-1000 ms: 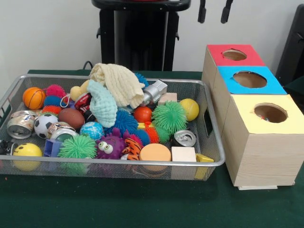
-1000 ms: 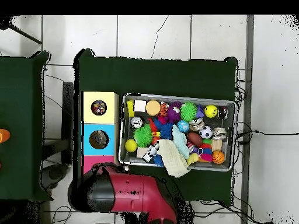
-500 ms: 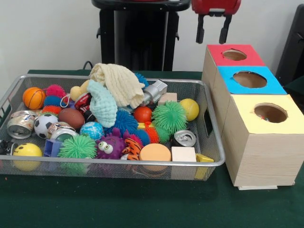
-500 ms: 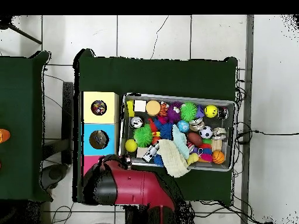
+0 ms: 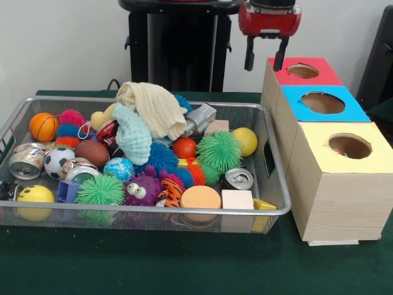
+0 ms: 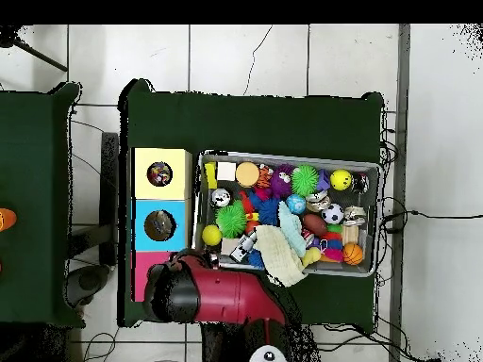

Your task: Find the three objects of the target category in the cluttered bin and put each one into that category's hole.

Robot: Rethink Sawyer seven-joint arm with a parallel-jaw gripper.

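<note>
Hanging apart and empty, the two black fingers [image 5: 249,54] of the Sawyer gripper [image 5: 264,54] hover above the far rim of the mesh bin [image 5: 275,184], just beside the red-topped box [image 5: 302,72]. Below, the bin lies crowded with spiky balls, crushed cans [image 5: 238,179], wooden blocks [image 5: 237,200] and a cream cloth [image 5: 155,107]. The target category is not evident here. Something small shows inside the yellow-topped box's hole [image 5: 349,146], suggesting earlier deposits, though how many remain cannot be judged. The blue-topped box [image 5: 323,102] sits between the other two on the green tabletop [image 5: 184,264].
</note>
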